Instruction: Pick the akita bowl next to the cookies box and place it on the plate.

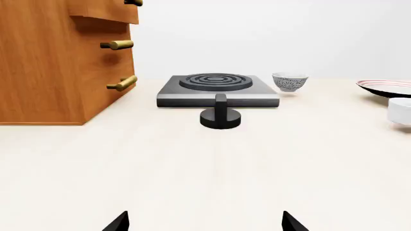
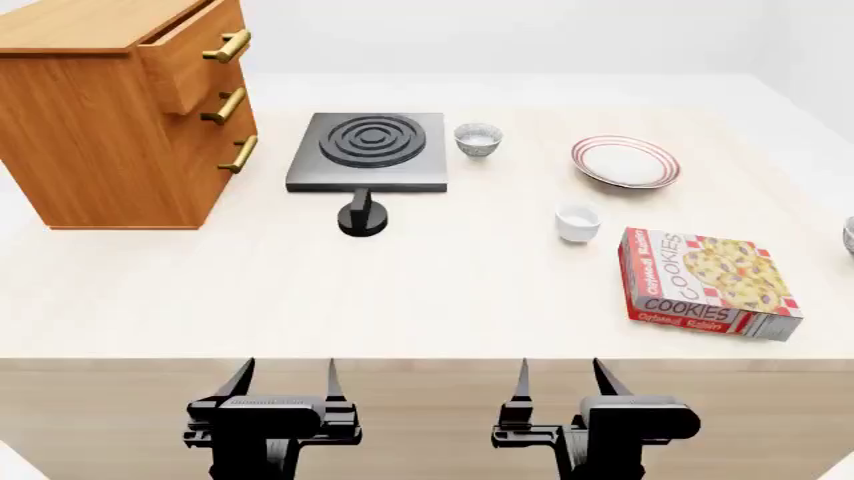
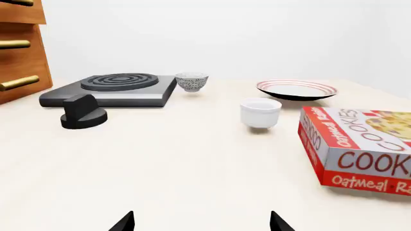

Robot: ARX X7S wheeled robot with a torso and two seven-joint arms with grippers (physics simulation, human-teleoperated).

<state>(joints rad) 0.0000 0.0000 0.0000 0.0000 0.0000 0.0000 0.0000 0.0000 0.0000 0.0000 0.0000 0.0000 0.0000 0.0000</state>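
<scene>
The cookies box point(image 2: 705, 282) lies flat on the right of the table, also showing in the right wrist view point(image 3: 359, 144). Just right of it, cut by the head view's edge, is a sliver of the akita bowl point(image 2: 849, 237). The red-ringed plate point(image 2: 625, 160) sits farther back, beyond the box point(image 3: 297, 89). A look-alike speckled bowl point(image 2: 478, 138) stands beside the stove. My left gripper point(image 2: 287, 378) and right gripper point(image 2: 558, 378) hang at the table's near edge, both open and empty, far from the bowl.
A black stove burner point(image 2: 370, 150) with a loose knob point(image 2: 362, 216) in front sits mid-table. A wooden drawer cabinet point(image 2: 120, 110) stands at the left. A small plain white cup point(image 2: 577, 221) stands between plate and box.
</scene>
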